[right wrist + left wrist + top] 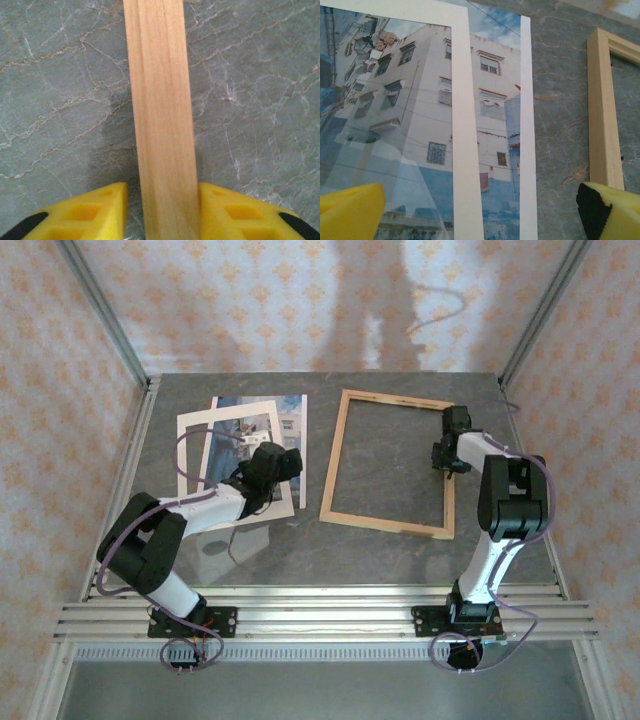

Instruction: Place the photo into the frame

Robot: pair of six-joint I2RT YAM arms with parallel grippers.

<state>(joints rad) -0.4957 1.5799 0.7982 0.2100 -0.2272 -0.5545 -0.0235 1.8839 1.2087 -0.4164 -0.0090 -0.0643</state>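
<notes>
Wooden frame (160, 125) narrowly straddled by right claw (162, 200).

Grey marbled table (310, 552): frame (385, 526) right, photo (296, 435) left (mat (230, 412) overlapping).

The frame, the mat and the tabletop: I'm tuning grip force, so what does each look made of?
Frame: light unpainted wood, matte; lengthwise grain shows along the rail.
Mat: cream card, it seems, matte; a flat, thin, plain border lying over the photo.
Tabletop: grey-green stone look with pale veins, slightly glossy; could be real marble or a printed laminate.
</notes>
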